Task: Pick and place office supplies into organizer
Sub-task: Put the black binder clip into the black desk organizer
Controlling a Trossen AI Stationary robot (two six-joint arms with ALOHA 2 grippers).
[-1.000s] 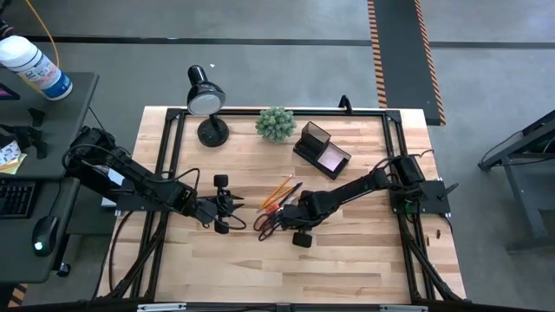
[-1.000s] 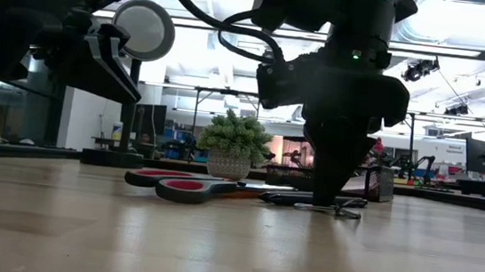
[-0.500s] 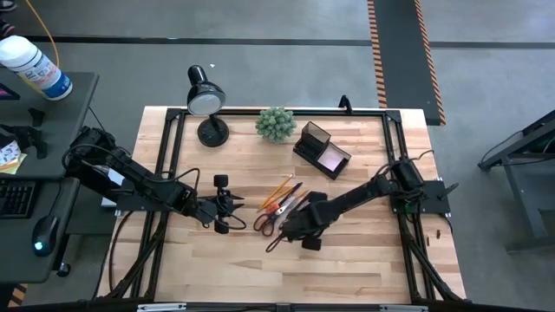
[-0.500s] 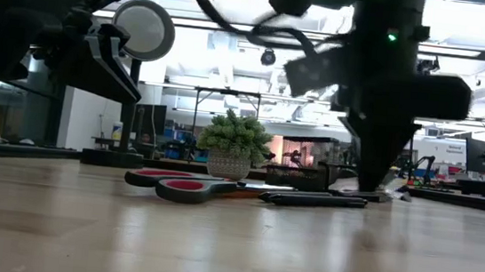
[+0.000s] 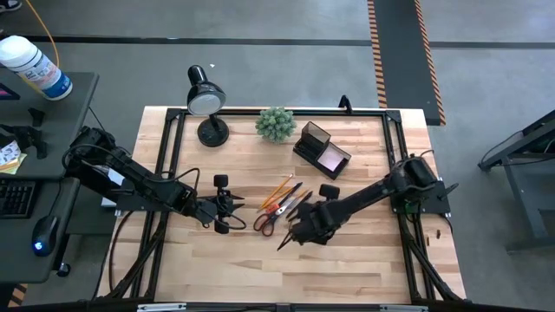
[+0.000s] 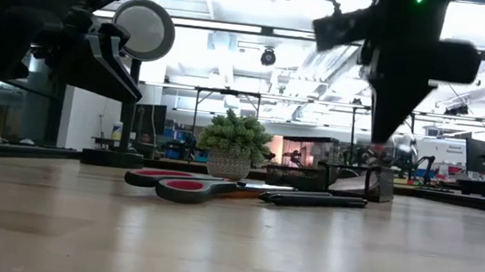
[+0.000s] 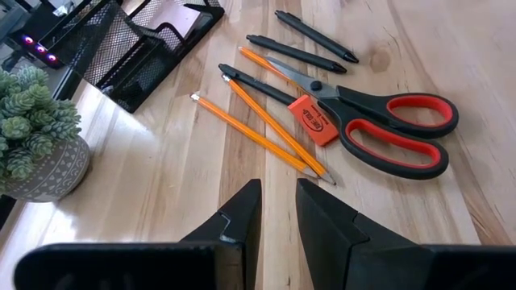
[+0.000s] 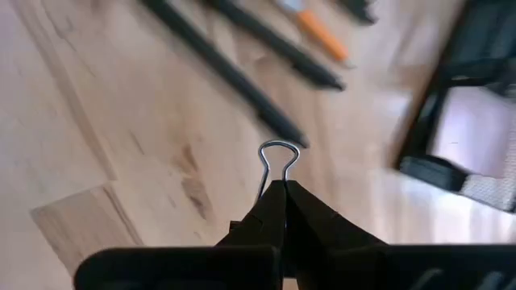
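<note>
My right gripper (image 8: pixel 279 188) hangs above the table near the pens (image 8: pixel 234 76), shut on a small binder clip whose wire loop (image 8: pixel 278 155) shows past the fingertips. In the high view it (image 5: pixel 293 236) is just right of the red-and-black-handled scissors (image 5: pixel 267 222). My left gripper (image 7: pixel 278 216) waits left of the supplies, slightly open and holding nothing, and faces the scissors (image 7: pixel 391 129), two pencils (image 7: pixel 266 133) and dark pens (image 7: pixel 298 52), all lying flat on the wood. The organizer (image 5: pixel 319 149) stands at the far side with a pink pad (image 5: pixel 333 159) in its tray. My right gripper pinches the binder clip between its two fingers, pointing steeply down. The wire loop (image 8: pixel 279 150) sticks out beyond the fingertips. The fingers hide the part they close on. The clip is lifted clear of the table.
A green plant ball (image 5: pixel 276 123) and a black desk lamp (image 5: pixel 205 102) stand along the far edge. An orange eraser (image 7: pixel 313 129) lies by the scissors' blades. Bare wood spreads toward the near edge (image 5: pixel 286 277).
My right gripper has risen from the table beside the pens and tipped to point less steeply down, staying shut. The binder clip, which lay on the wood, has come up with it and hangs clear.
</note>
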